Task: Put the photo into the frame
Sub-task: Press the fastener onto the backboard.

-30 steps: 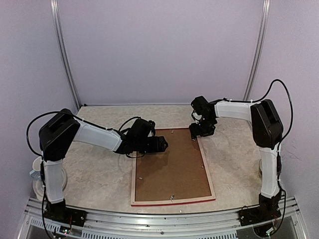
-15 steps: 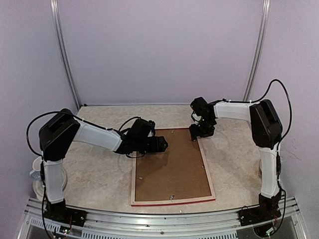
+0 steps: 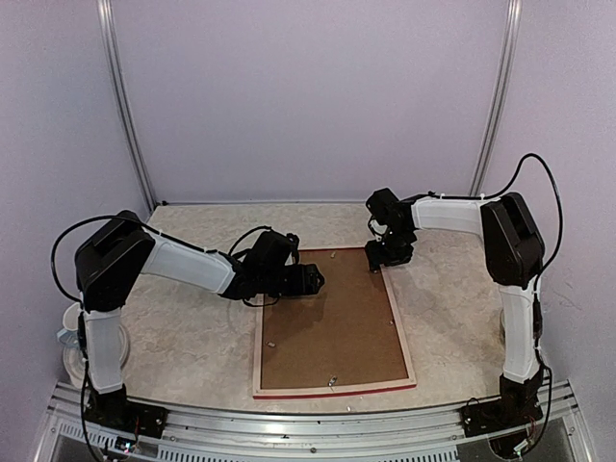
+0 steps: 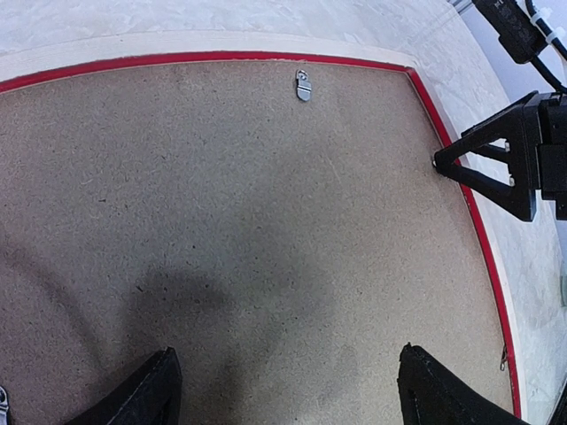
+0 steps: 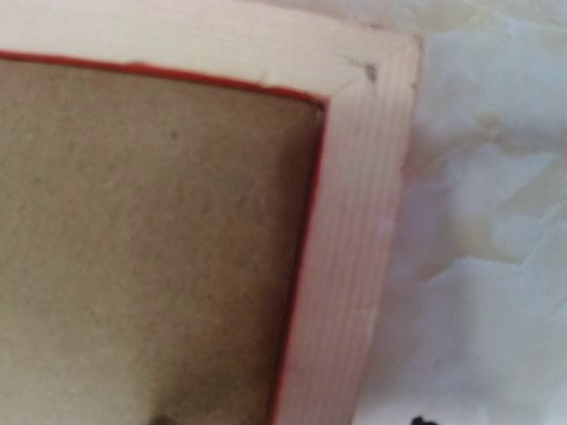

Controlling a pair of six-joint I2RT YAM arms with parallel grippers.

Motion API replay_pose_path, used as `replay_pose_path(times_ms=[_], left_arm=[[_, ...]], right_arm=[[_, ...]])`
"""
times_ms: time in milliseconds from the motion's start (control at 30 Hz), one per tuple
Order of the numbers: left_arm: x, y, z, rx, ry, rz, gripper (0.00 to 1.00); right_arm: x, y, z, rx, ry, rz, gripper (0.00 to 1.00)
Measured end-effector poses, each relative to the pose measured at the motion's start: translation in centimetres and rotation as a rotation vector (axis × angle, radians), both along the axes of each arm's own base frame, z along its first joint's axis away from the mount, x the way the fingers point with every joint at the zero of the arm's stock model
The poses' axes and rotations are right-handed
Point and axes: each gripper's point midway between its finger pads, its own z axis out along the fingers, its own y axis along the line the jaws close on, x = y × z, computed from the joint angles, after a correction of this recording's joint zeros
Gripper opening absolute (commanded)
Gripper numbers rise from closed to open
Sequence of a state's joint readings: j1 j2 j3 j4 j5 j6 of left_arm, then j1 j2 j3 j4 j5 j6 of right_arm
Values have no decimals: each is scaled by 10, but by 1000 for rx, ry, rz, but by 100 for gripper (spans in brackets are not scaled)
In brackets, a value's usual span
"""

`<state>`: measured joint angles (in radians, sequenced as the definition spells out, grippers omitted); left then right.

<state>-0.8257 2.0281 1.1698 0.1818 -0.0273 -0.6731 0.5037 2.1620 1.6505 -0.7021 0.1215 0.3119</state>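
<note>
Pale marbled table (image 3: 183, 346). Saw frame (image 3: 332, 389) lying back-up mid-table, brown backing board (image 3: 327, 327) seated inside. Found left claw (image 4: 285, 372) released, spread wide over far-left part of board, holding nothing. Spotted right claw (image 3: 388, 258) low at frame's far-right corner; couldn't tell whether released or clenched.

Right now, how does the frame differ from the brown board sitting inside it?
The frame is thin bars of pale, lined wood with a red inner edge; the board is one speckled brown sheet. The frame makes the outer border; the board fills its opening. The small metal hanger sits on the board, not on the frame. Both are rectangular and lie flat on the table.
</note>
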Motion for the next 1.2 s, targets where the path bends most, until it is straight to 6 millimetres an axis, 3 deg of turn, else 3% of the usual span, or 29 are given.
replay_pose_path(times_ms=[800,1200], left_arm=[[-1,1,0,-12,-12,1,84],[-1,2,0,-14,-11,4,84]], right_arm=[[7,-4,1,-11,-31,-37,57],[3,-2,4,34,-24,-30,68]])
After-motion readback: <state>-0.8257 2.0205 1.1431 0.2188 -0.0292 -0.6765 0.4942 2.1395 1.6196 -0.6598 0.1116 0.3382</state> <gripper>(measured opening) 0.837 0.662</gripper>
